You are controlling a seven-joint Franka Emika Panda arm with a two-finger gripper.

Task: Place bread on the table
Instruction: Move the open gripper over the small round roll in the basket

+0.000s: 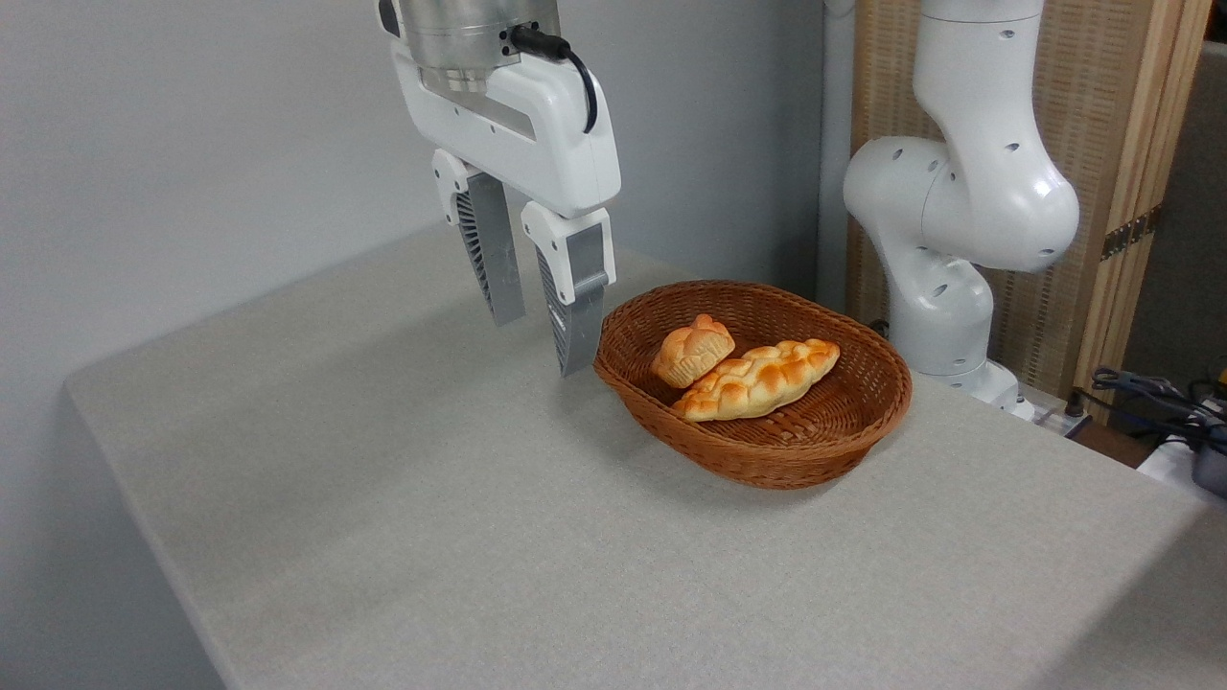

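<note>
The bread (692, 350), a small round golden bun with ridged sides, lies tilted in the brown wicker basket (767, 450), leaning against a longer braided loaf (757, 379). My gripper (542, 345) hangs open just left of the basket's rim, above the table (403, 498), with nothing between its fingers. Its ribbed grey fingers (578, 321) point down. The bun sits a short way to the right of the fingertips.
The arm's white base and lower joints (959, 220) stand behind the basket at the right. A wooden slatted screen is behind them. Cables lie off the table's far right edge (1150, 393). A grey wall runs along the left and back.
</note>
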